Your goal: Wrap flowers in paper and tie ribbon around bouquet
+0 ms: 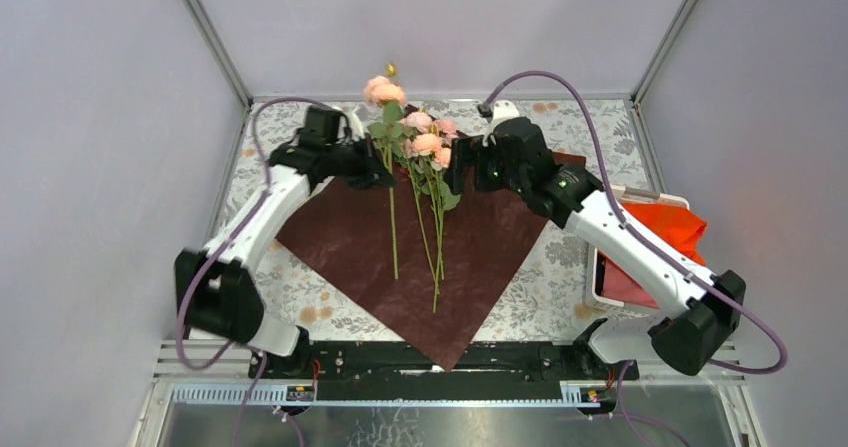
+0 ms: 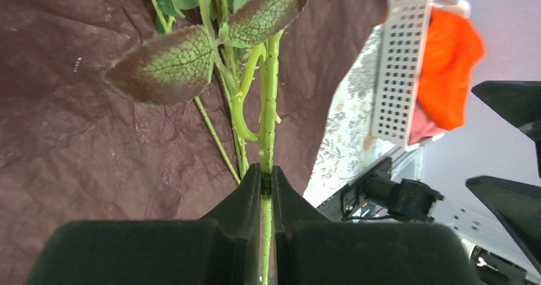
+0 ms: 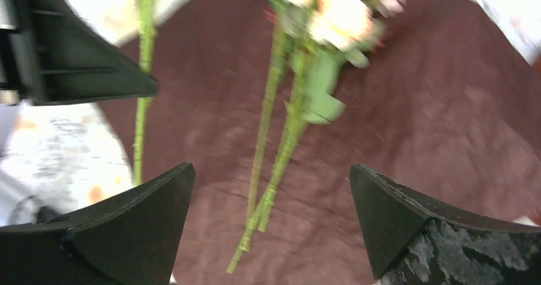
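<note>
Paper (image 1: 480, 257), dark maroon-brown side up, lies flat as a diamond on the floral tabletop (image 1: 300, 292), one corner toward the arm bases; flowers (image 1: 425, 145), pink and peach roses on long green stems, lie on it with heads toward the far edge and stem ends pointing near; left fingers (image 2: 239, 202) are clamped together on one thorny green stem (image 2: 269, 106), near its brown-edged leaves (image 2: 166, 65), over the paper; that stem lies a little apart from the others, to their left; right fingers (image 3: 147, 202) stand wide apart, gripping nothing, above the other stems on the paper, just right of the rose heads; white perforated basket (image 1: 600, 277) holding orange-red cloth (image 1: 672, 225) sits at the tabletop's right edge, beside the right arm.
</note>
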Motion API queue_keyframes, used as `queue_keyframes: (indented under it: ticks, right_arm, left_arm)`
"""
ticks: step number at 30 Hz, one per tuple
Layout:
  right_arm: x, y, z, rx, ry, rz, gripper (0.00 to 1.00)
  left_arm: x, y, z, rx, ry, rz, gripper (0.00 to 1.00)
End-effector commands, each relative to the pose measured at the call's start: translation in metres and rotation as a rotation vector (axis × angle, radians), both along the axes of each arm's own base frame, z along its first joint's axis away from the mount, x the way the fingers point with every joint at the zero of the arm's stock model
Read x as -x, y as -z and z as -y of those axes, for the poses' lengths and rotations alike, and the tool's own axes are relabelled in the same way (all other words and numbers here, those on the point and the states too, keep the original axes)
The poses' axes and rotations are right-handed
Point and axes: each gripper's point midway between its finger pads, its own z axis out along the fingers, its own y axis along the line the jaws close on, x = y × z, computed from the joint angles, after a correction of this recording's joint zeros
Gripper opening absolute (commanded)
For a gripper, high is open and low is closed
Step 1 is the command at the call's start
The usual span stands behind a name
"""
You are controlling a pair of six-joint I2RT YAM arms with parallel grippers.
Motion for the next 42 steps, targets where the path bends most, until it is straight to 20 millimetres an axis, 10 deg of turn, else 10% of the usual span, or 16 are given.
queue_keyframes:
  ticks: [1, 13, 16, 19, 25, 28, 32, 37, 42]
  right_arm:
    - [-0.014, 0.047, 0.042, 0.089, 0.135, -0.078, 1.0]
    - [-0.008, 0.109, 0.04, 0.173, 0.063, -0.241, 1.0]
    - [-0.002, 0.102, 0.029, 0.143, -0.006, -0.255, 1.0]
    - [0.008, 0.087, 0.017, 0.125, -0.137, -0.228, 1.0]
    - [0.079, 0.056, -0.033, 0.045, -0.675, -0.062, 0.85]
    - [0.141, 0.082, -0.048, 0.237, -1.071, 0.175, 0.88]
    - [0.199, 0.14, -0.018, 0.473, -1.461, 0.256, 0.93]
    - [0.135, 0.119, -0.054, 0.35, -0.923, 0.232, 0.96]
    - [0.057, 0.136, -0.07, 0.259, -0.536, 0.043, 0.78]
  left_arm:
    - [-0.034, 0.047, 0.032, -0.044, -0.027, -0.047, 0.0]
    - [-0.077, 0.147, 0.063, -0.012, -0.074, -0.124, 0.0]
    - [-0.075, 0.151, 0.058, -0.055, -0.062, -0.119, 0.7]
    - [-0.075, 0.14, 0.045, -0.135, -0.06, -0.057, 0.98]
    - [-0.079, 0.081, 0.031, -0.225, 0.009, 0.151, 0.99]
    - [-0.069, 0.052, 0.028, -0.266, 0.115, 0.251, 0.99]
    - [-0.04, 0.031, 0.019, -0.344, 0.335, 0.395, 0.99]
    - [-0.047, 0.033, -0.015, -0.41, 0.25, 0.42, 0.97]
    - [-0.066, 0.029, -0.052, -0.438, 0.108, 0.413, 0.96]
